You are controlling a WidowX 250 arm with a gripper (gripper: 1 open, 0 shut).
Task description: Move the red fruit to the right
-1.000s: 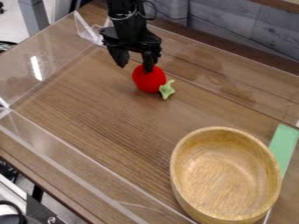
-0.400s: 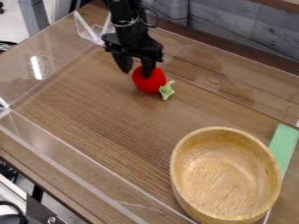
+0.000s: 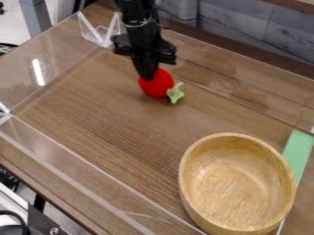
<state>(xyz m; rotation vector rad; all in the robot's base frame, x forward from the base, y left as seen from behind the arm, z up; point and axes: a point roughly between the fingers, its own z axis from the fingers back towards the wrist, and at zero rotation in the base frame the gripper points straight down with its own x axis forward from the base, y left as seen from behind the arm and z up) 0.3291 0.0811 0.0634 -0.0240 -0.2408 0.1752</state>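
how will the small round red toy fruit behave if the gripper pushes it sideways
the small round red toy fruit would probably roll, given its rounded body; its pale green leafy stem sticks out and may stop it early

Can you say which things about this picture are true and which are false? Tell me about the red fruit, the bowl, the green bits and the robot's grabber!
1. The red fruit is inside the wooden bowl. False: it is on the table, away from the bowl.
2. The end effector is at the red fruit. True.
3. The wooden bowl has a lid on it. False: its top is open.
4. The fruit has a pale green leafy piece. True.
5. The fruit is bigger than the bowl. False: it is much smaller.
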